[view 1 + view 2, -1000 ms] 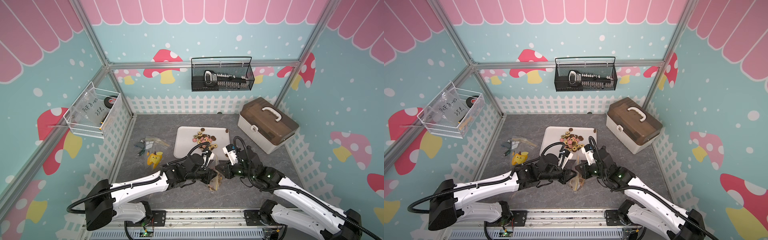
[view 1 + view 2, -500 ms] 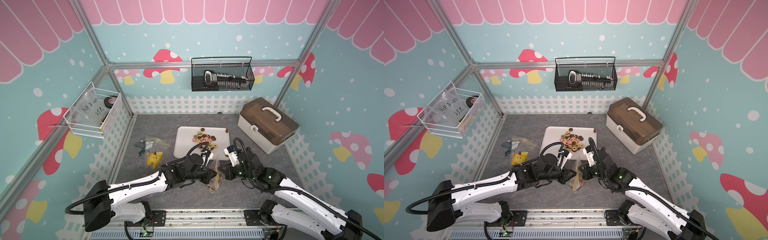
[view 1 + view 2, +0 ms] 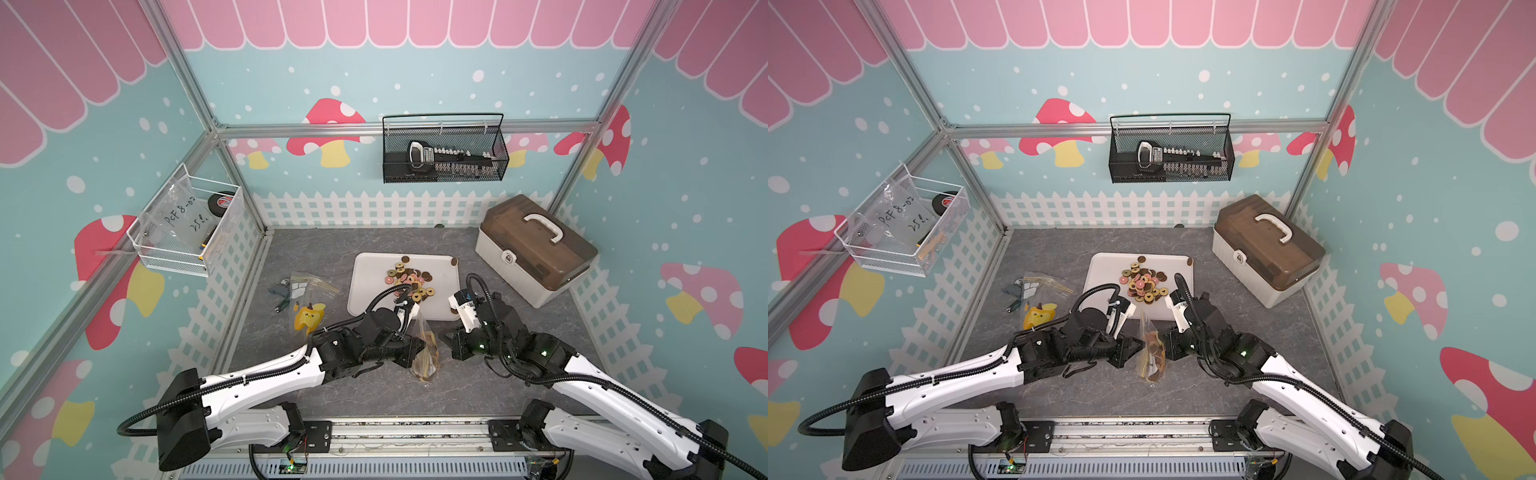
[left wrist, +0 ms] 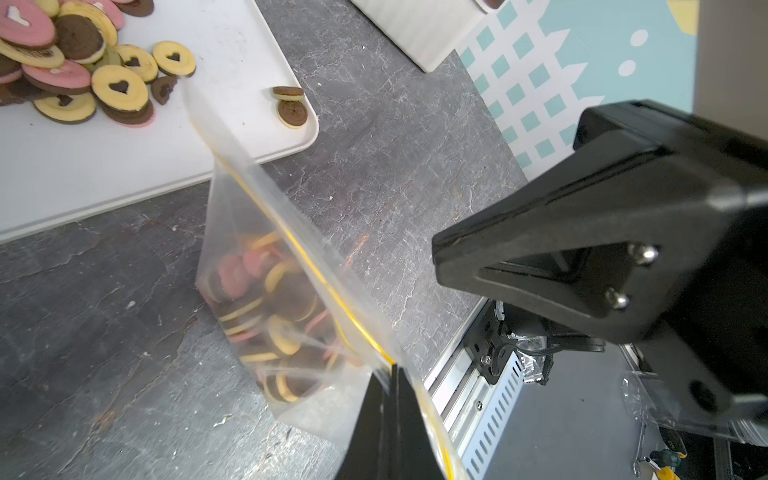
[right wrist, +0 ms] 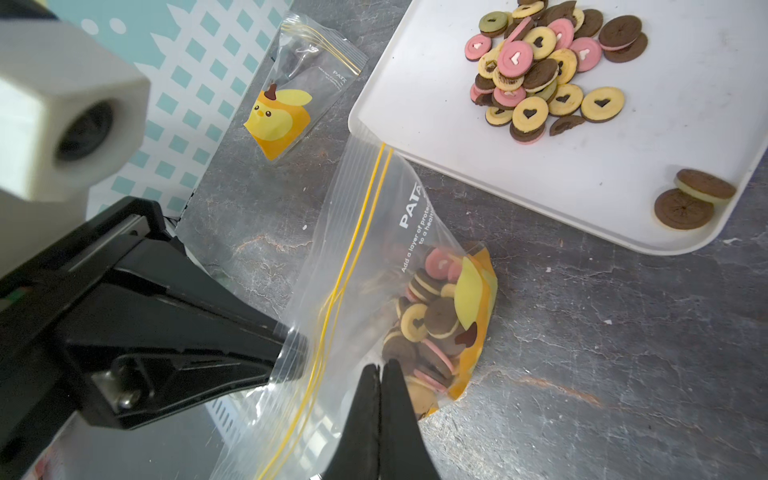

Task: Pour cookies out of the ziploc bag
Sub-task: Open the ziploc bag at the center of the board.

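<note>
The left jaws pinched one bag (image 5: 374,232) of cookies (image 5: 432,320), the right jaws were clenched beside it, one tray (image 5: 623,166) near.

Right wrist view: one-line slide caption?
The left gripper pinches the rim of the ziploc bag, cookies bunched inside; right gripper shut alongside; a cookie pile lies on the white tray.

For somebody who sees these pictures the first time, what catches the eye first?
A clear ziploc bag, partly full of cookies, hangs front and centre above the table, pinched at its zip edge by the left gripper. Just behind it, a pink, yellow and brown pile lies on a white tray.
</note>
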`<action>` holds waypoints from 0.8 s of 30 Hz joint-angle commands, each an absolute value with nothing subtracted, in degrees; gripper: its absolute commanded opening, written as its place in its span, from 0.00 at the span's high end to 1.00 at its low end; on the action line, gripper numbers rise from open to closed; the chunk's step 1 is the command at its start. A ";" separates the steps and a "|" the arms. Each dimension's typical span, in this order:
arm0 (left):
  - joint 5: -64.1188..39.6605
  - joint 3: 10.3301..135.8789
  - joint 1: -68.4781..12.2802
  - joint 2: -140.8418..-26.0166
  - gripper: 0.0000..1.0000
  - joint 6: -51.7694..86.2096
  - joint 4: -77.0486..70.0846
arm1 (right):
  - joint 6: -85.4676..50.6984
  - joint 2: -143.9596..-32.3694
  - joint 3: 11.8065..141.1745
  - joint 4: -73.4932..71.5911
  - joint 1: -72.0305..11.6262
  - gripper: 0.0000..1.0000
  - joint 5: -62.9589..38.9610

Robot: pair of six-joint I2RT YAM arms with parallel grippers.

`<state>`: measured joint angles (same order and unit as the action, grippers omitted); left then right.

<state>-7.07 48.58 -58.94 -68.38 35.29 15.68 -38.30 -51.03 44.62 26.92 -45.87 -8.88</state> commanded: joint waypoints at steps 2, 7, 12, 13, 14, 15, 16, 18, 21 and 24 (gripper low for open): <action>-7.42 50.19 -58.79 -68.92 1.00 34.67 14.30 | -38.66 -51.32 46.57 24.50 -46.23 0.75 -11.23; -8.16 50.27 -58.75 -70.30 1.00 34.84 13.18 | -38.44 -55.27 47.49 22.02 -46.23 0.65 -12.58; -7.81 50.13 -58.80 -71.01 1.00 34.72 13.19 | -39.19 -57.72 47.23 19.03 -46.27 0.64 -13.92; -7.74 50.10 -58.80 -71.26 1.00 34.63 13.23 | -39.28 -58.04 47.20 18.68 -46.32 0.64 -14.10; -7.67 50.11 -58.77 -71.44 1.00 34.63 13.18 | -39.29 -58.25 47.31 18.61 -46.38 0.64 -14.17; -7.73 50.18 -58.79 -71.54 1.00 34.63 13.21 | -39.26 -58.56 47.44 18.63 -46.41 0.64 -14.24; -7.73 50.27 -58.80 -71.63 1.00 34.58 13.19 | -39.20 -58.84 47.48 18.63 -46.57 0.64 -14.24; -7.65 50.36 -58.75 -71.55 1.00 34.54 13.19 | -39.11 -59.28 47.33 18.90 -46.70 0.64 -13.99; -7.29 50.53 -58.75 -71.15 1.00 34.38 13.34 | -39.01 -59.59 46.81 19.25 -46.84 0.72 -13.36; -6.79 50.58 -58.80 -70.64 1.00 34.27 13.86 | -38.98 -59.42 46.16 19.51 -46.93 0.78 -12.93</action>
<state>-7.51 48.90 -58.94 -71.20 35.16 13.89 -38.85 -59.37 46.24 19.88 -46.54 -13.41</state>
